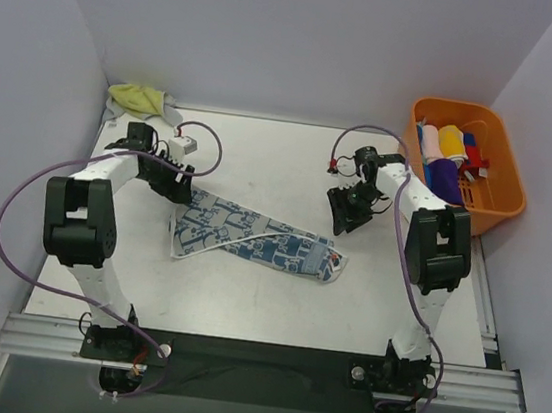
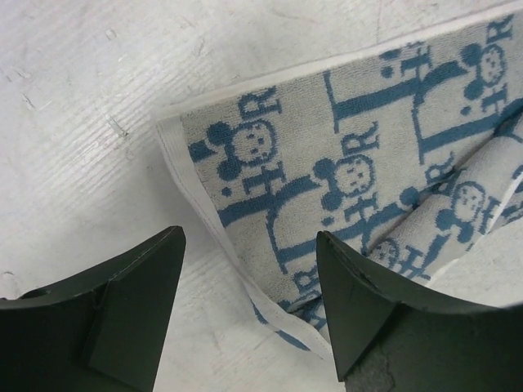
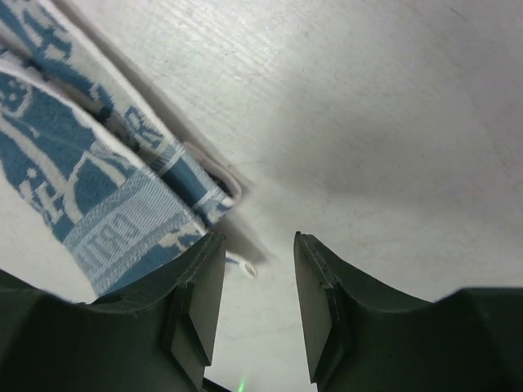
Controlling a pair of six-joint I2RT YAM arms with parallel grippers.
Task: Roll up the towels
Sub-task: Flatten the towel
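The blue-and-white patterned towel point(image 1: 252, 239) lies folded into a long strip across the middle of the table. My left gripper point(image 1: 176, 186) is open and empty just above the strip's left end, whose white hem point(image 2: 245, 269) runs between the fingers in the left wrist view point(image 2: 343, 180). My right gripper point(image 1: 343, 215) is open and empty, above the table just beyond the strip's right end point(image 3: 106, 188). The pale yellow-green towel point(image 1: 138, 99) lies crumpled in the far left corner.
An orange basket point(image 1: 497, 209) at the far right holds several rolled coloured cloths point(image 1: 446, 152). White walls close in the table on three sides. A metal rail point(image 1: 257, 360) runs along the near edge by the arm bases.
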